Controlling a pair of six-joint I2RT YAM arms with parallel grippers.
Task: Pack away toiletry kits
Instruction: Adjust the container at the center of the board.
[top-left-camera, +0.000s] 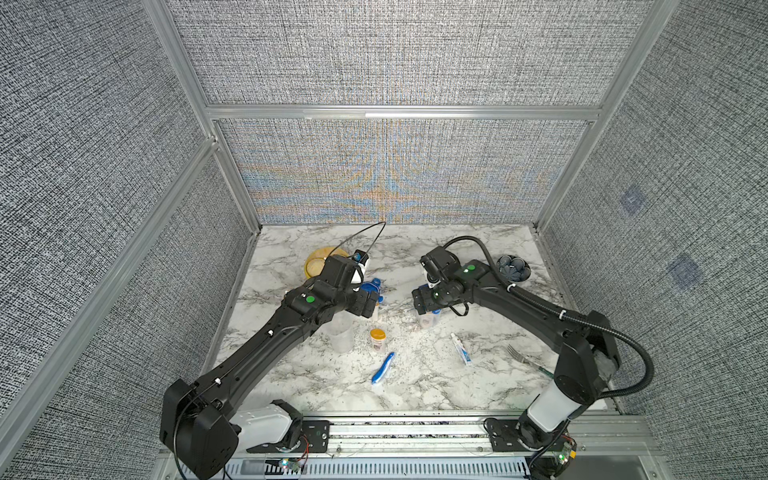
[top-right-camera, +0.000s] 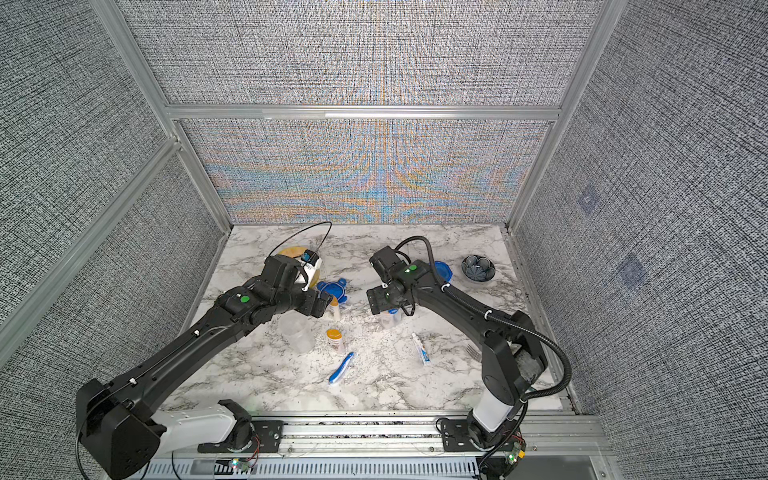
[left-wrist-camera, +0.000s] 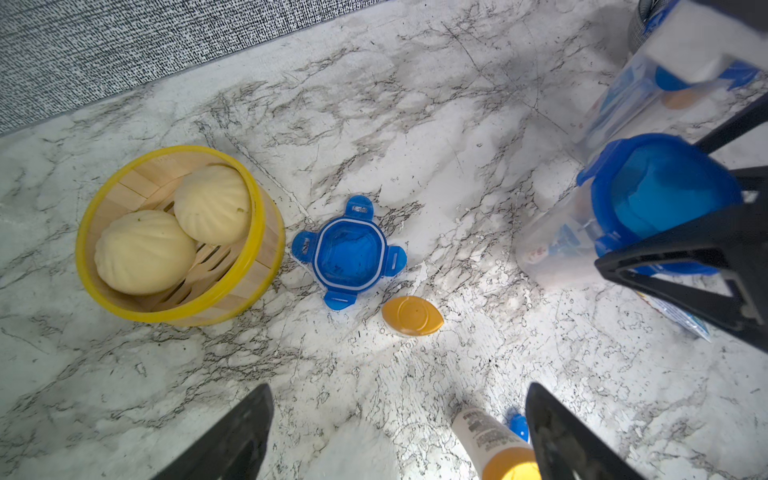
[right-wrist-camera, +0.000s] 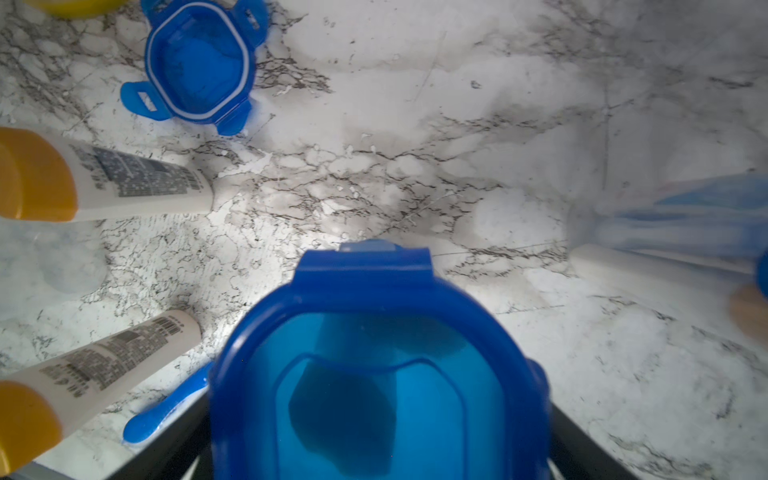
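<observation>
Three grey fabric walls (top-left-camera: 386, 50) enclose marble tabletop (top-left-camera: 415, 395).

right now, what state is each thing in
loose lid: off, upside down
clear jar: open, upright
lidded jar: lid on
back bottle: capped, upright
front bottle: capped, upright
toothbrush: folded, flat
toothpaste: lying flat
left tool: open, empty
right tool: around lidded jar, grip unclear

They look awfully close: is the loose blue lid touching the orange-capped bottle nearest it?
Apart. The left wrist view shows a strip of bare marble between the blue clip lid and the orange-capped bottle.
</observation>
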